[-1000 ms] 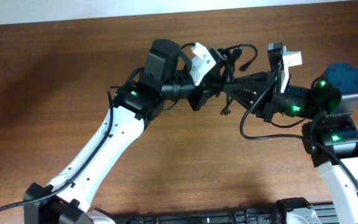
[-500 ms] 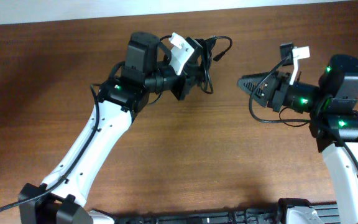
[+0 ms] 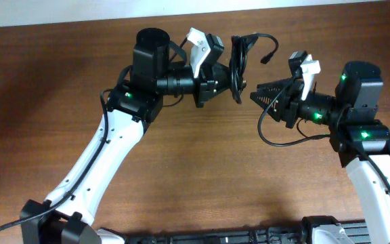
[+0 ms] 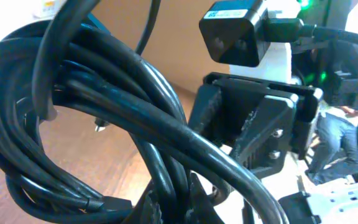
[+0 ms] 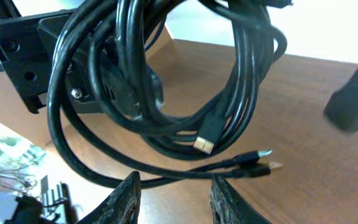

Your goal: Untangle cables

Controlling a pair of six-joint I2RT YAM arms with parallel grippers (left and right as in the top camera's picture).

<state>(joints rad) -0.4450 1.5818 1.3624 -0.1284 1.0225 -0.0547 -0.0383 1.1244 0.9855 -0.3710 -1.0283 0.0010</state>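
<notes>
Cables (image 3: 237, 59) hang together as one black bundle in the upper middle of the overhead view, looped on edge between the two arms. One loose end arcs off to the right and finishes in a small plug (image 3: 269, 57).

From the right wrist camera the bundle fills the upper half of the frame, several loops lying over one another. A gold-tipped plug (image 5: 204, 141) dangles at the centre and two thin metal-tipped plugs (image 5: 261, 159) lie side by side just to its right. One thin strand sags lowest, crossing close above the fingertips. In the left wrist view the cords sweep thick and close from the upper left down to the bottom right, too tangled to tell one from another.

Just left of the bundle in the overhead view, the left gripper (image 3: 227, 70) is clamped tight on the cables and holds them up. The right gripper (image 3: 256, 95) points at the bundle from the right, near it but not touching. In its own camera its two fingers (image 5: 124, 198) stand apart at the bottom edge, with nothing between them.

Below it all lies the brown wooden table (image 3: 181, 176). The white left arm comes up from the lower left of the frame, the right arm from the lower right.
</notes>
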